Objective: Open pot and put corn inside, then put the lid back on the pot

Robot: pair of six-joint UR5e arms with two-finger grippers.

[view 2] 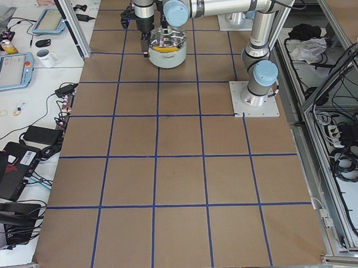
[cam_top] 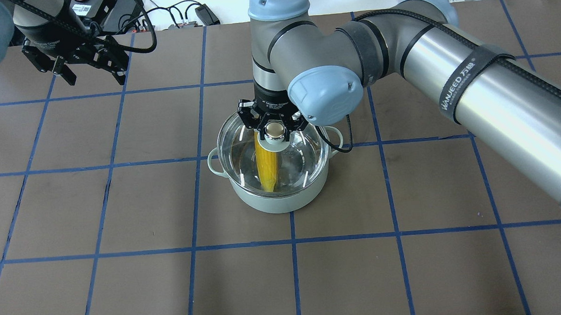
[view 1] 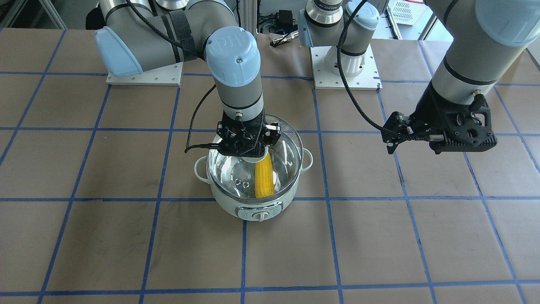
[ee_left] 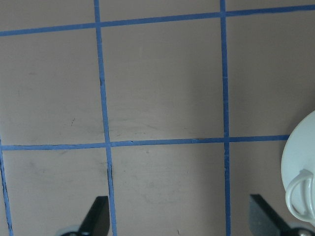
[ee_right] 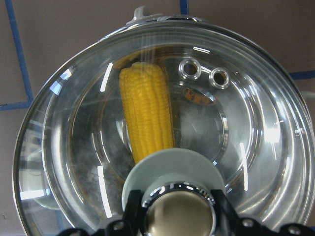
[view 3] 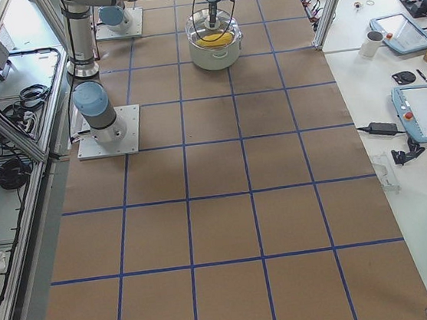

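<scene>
The pale green pot (view 1: pixel 228 203) stands mid-table with the yellow corn (view 1: pixel 264 182) lying inside it, seen through the glass in the overhead view as corn (cam_top: pixel 266 165). The clear lid (cam_top: pixel 305 162) covers the pot's mouth; I cannot tell whether it rests on the rim or hangs just above. My right gripper (cam_top: pixel 274 128) is shut on the lid's beige knob (ee_right: pixel 179 215), fingers on both sides. My left gripper (ee_left: pixel 179 221) hovers open over bare table beside the pot, nothing between its fingers (ee_left: pixel 96 219). The pot's handle (ee_left: pixel 301 196) shows at that view's right edge.
Brown paper with a blue tape grid (cam_top: pixel 195 204) covers the table. Both arm base plates (view 1: pixel 344 71) sit at the robot's side. Benches with tablets (view 3: pixel 424 109), mugs and cables flank the operators' side.
</scene>
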